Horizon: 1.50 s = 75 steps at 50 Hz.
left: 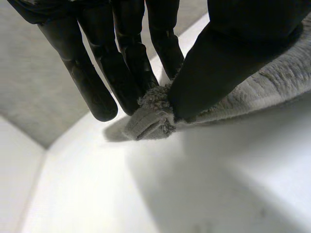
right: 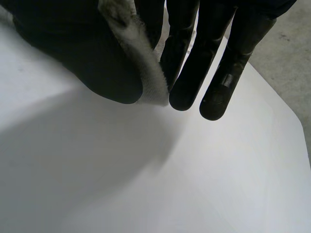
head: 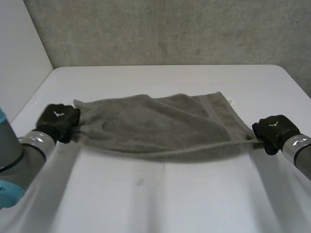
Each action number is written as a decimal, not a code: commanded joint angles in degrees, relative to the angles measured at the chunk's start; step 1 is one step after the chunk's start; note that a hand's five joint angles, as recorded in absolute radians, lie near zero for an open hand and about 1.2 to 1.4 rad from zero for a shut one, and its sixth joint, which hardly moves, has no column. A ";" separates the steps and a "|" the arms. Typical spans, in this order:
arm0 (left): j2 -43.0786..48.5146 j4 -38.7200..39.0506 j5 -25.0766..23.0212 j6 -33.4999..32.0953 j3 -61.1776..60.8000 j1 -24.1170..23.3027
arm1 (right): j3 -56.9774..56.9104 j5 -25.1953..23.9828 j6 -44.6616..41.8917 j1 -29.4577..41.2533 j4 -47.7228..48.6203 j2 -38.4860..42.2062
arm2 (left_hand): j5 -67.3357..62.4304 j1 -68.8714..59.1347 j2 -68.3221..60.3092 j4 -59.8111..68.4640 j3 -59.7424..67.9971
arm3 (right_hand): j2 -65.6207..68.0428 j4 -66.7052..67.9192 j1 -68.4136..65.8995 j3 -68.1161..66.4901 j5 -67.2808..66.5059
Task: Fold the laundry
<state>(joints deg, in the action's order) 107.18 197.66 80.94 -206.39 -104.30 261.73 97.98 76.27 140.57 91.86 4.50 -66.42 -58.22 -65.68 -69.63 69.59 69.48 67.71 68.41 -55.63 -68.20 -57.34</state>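
You have the grey towel (head: 160, 126) stretched between both hands across the middle of the white table (head: 160, 204). The left hand (head: 59, 121) pinches one near corner between thumb and fingers — the cloth there is doubled over. The right hand (head: 274, 131) clamps the opposite near corner the same way — thumb pressed against straight fingers.

Towel (head: 160, 124) stretched across the table (head: 160, 199), left hand (head: 58, 121) at its left corner, right hand (head: 274, 132) at its right corner, wall (head: 165, 29) behind
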 commanded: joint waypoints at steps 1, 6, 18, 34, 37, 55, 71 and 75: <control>-14.77 -10.51 4.49 -5.67 -5.46 -0.17 | -0.16 0.11 -6.78 0.07 -11.77 -7.82 | -11.78 -14.32 -10.37 10.41 10.52 | 12.29 11.59 -24.37 -11.80 -12.66; -22.51 -19.22 4.49 -11.03 -10.12 -0.17 | 0.10 0.20 -12.05 0.07 -21.35 -13.98 | -11.78 -14.32 -10.37 10.41 10.52 | 12.29 11.59 -24.37 -11.80 -12.66; -29.48 -27.68 5.45 -24.59 -19.27 -0.52 | 5.02 2.31 -26.57 0.07 -32.99 -23.05 | -11.78 -14.32 -10.37 10.41 10.52 | 12.29 11.59 -24.37 -11.80 -12.66; -1.66 -12.83 8.17 -23.18 -2.34 -4.12 | -8.05 12.58 -17.09 8.68 -15.16 -0.58 | -11.78 -14.32 -10.37 10.41 10.52 | 12.29 11.59 -24.37 -11.80 -12.66; 4.77 -12.92 10.02 -23.09 3.99 -4.39 | -12.88 13.38 -15.86 9.30 -12.86 4.09 | -11.78 -14.32 -10.37 10.41 10.52 | 12.29 11.59 -24.37 -11.80 -12.66; 22.99 -12.39 10.64 -18.35 32.49 -6.15 | -32.24 15.75 -12.33 12.37 -5.05 19.04 | -11.78 -14.32 -10.37 10.41 10.52 | 12.29 11.59 -24.37 -11.80 -12.66; 31.16 -10.81 10.99 -19.31 41.72 -7.38 | -34.53 17.07 -12.86 12.73 2.18 23.80 | -11.78 -14.32 -10.37 10.41 10.52 | 12.29 11.59 -24.37 -11.80 -12.66; 30.90 -10.72 11.25 -19.23 41.72 -7.38 | -35.84 17.33 -12.69 13.60 3.14 24.15 | 18.48 15.93 19.89 -19.84 -19.73 | -40.99 -41.69 28.91 41.49 40.63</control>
<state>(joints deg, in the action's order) 138.14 186.87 91.91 -225.65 -62.75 254.31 63.51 93.47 127.71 104.59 6.90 -43.13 -58.73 -65.87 -69.71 69.75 69.58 67.83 68.41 -55.63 -68.20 -57.41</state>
